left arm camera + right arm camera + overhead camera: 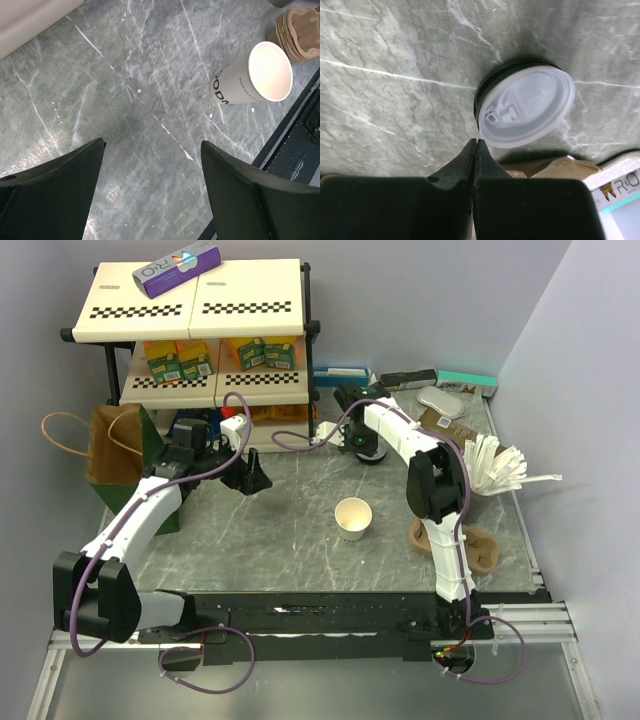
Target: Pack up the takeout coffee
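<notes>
One takeout coffee cup point(353, 518), white paper with a pale inside and no lid, stands upright mid-table; it is at the upper right in the left wrist view point(255, 75). My left gripper point(250, 480) hangs open over bare marble left of the cup, with nothing between its fingers point(152, 142). My right gripper point(365, 447) is at the back of the table, shut, its tips point(476, 141) pressed together at the rim of a white plastic lid point(527, 107) lying on a dark ring. No part of the lid shows between the tips.
A brown pulp cup tray point(480, 545) point(302, 30) lies at the right beside the right arm. White sticks point(495, 468) fan out above it. A brown paper bag point(115, 445) stands at the left under a shelf rack point(190, 300). Boxes point(440, 380) line the back right.
</notes>
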Robot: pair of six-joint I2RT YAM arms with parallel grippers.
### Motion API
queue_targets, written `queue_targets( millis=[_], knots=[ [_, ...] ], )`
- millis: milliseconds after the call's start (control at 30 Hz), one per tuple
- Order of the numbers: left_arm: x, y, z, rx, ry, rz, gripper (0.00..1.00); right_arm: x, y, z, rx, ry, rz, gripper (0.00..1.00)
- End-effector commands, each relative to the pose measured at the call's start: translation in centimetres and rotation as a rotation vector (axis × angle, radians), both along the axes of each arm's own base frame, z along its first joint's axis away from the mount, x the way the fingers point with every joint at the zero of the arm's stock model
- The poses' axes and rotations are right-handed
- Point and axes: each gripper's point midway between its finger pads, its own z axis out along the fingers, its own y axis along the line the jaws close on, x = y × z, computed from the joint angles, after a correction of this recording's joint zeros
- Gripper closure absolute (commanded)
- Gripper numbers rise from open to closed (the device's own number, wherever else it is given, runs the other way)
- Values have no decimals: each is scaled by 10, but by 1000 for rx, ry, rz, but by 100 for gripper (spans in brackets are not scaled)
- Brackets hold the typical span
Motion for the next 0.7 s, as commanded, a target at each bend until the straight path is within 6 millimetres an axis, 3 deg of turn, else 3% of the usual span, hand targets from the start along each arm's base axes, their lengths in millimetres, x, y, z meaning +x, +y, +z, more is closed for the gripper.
queue_targets(
  millis=[0, 33, 67, 133, 300, 533, 667],
  knots=[
    [3, -4, 8, -23, -30, -9, 16, 1, 6, 34, 34, -66, 29, 100],
    [3, -4, 8, -23, -29, -9, 16, 4, 3, 32, 13, -76, 11, 100],
    [4, -5, 9, -23, -33, -11, 16, 6, 2, 21, -10, -63, -3, 95],
    [4, -4, 9, -21, -33, -11, 16, 12, 3, 19, -16, -71, -37, 84],
    [3, -3, 8, -13, -35, -11, 16, 22, 3, 9, -40, -95, -47, 80],
    [4, -4, 7, -17, -31, -9, 16, 12, 8, 8, -14, -50, -18, 64],
    [6, -4, 7, -16, -28, -8, 16, 6, 12, 5, -6, -17, -17, 61]
  ],
)
